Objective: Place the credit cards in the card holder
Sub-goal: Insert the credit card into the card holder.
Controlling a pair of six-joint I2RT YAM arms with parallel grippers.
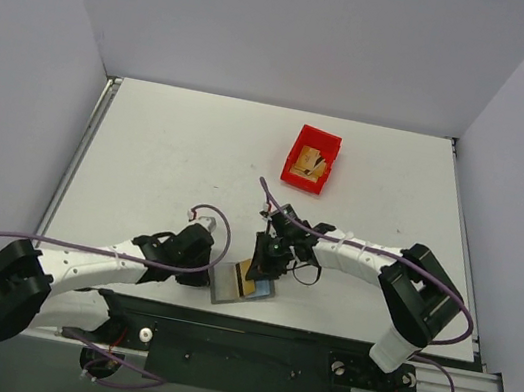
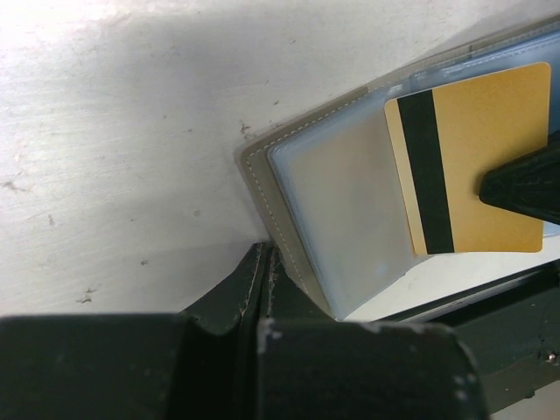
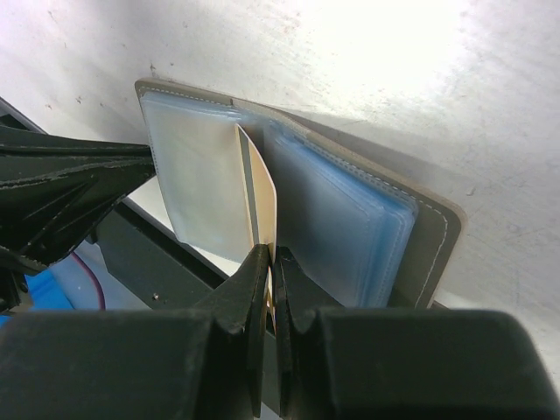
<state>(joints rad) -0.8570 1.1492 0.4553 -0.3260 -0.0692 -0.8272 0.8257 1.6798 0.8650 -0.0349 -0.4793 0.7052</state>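
Your white, lightly scratched counter (image 1: pixel 177 161) is closed in by plain pale walls (image 1: pixel 301 30); at its far side stands a small red plastic bin (image 1: pixel 322 134) with gold-tan cards (image 1: pixel 307 169) lying inside; near the front edge the grey stitched card holder (image 1: pixel 222 288) lies open, its bluish clear sleeves facing up; your right gripper (image 3: pixel 268 262) pinches a gold card with a black stripe (image 2: pixel 490 157), held edge-on over the sleeves; your left gripper (image 2: pixel 265 262) is closed at the holder's edge; whether it clamps the cover, you cannot tell.

Left gripper (image 2: pixel 265 255) and right gripper (image 3: pixel 269 255) closed
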